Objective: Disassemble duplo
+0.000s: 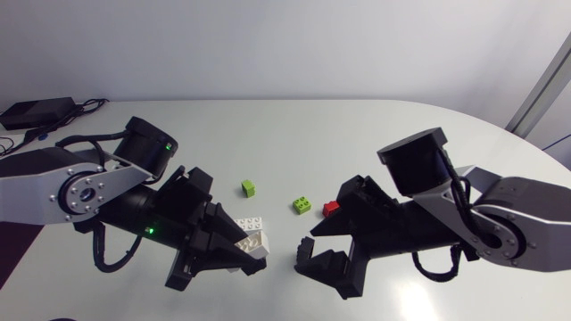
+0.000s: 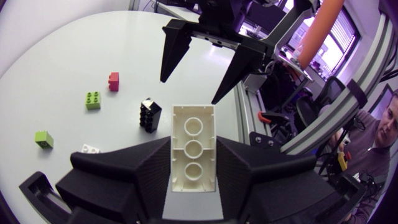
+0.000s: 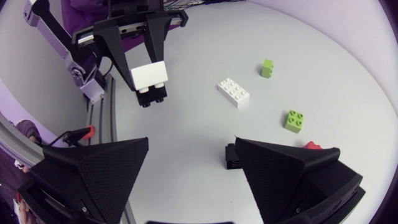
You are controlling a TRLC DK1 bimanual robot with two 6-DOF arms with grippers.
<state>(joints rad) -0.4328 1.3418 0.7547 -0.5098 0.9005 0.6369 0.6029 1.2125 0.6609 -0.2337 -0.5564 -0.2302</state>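
Note:
My left gripper (image 1: 243, 252) is shut on a white long brick (image 2: 193, 152), held off the table with its hollow underside toward the left wrist camera. In the right wrist view a dark piece (image 3: 152, 96) shows just under that brick. My right gripper (image 1: 309, 250) stands open, facing the left one a short way off, with nothing between its fingers. A black brick (image 2: 150, 115) lies on the table between the two grippers, close to one right finger (image 3: 231, 155). A second white long brick (image 1: 251, 223) lies flat on the table beside the left gripper.
Loose on the table behind the grippers are a small green brick (image 1: 248, 188), a green square brick (image 1: 302, 205) and a red brick (image 1: 331, 209). A black box with cables (image 1: 34, 112) sits at the far left corner.

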